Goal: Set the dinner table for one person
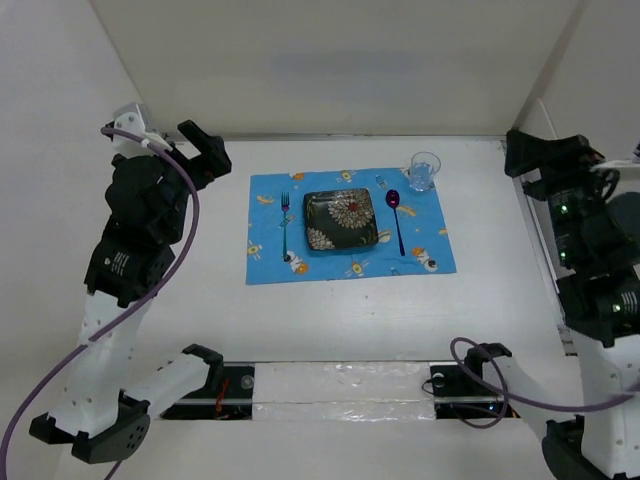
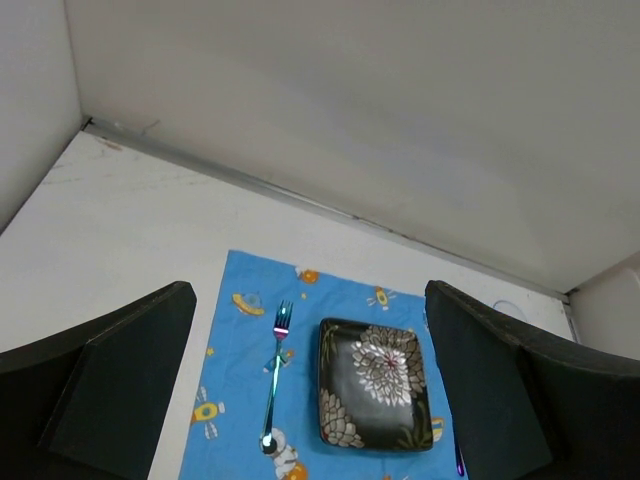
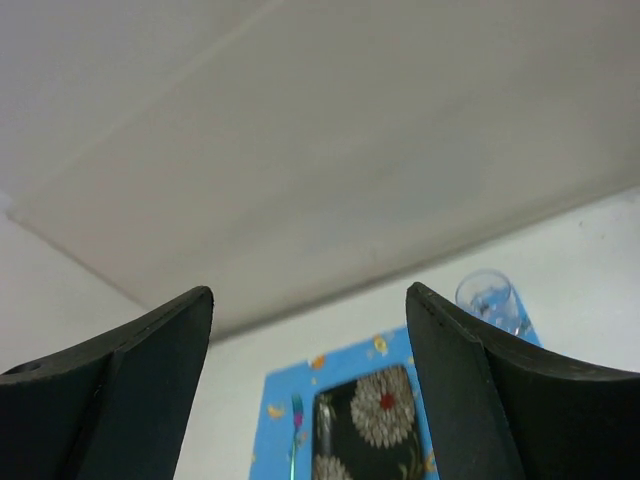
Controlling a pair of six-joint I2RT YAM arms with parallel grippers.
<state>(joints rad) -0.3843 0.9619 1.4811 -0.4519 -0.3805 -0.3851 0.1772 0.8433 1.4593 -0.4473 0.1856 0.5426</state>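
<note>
Both wide open and empty, left hand [image 2: 308,297], right hand [image 3: 308,294], spoon [image 1: 397,222] whole only overhead

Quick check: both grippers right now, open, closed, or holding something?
Left gripper: open, holding nothing.
Right gripper: open, holding nothing.

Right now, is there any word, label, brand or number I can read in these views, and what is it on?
No text can be read in any view.
Small white marking on the left arm: too small to read.
Blue placemat: cartoon figures only, no words visible.
Dark plate: flower pattern, no lettering visible.
Glass: no print visible.
</note>
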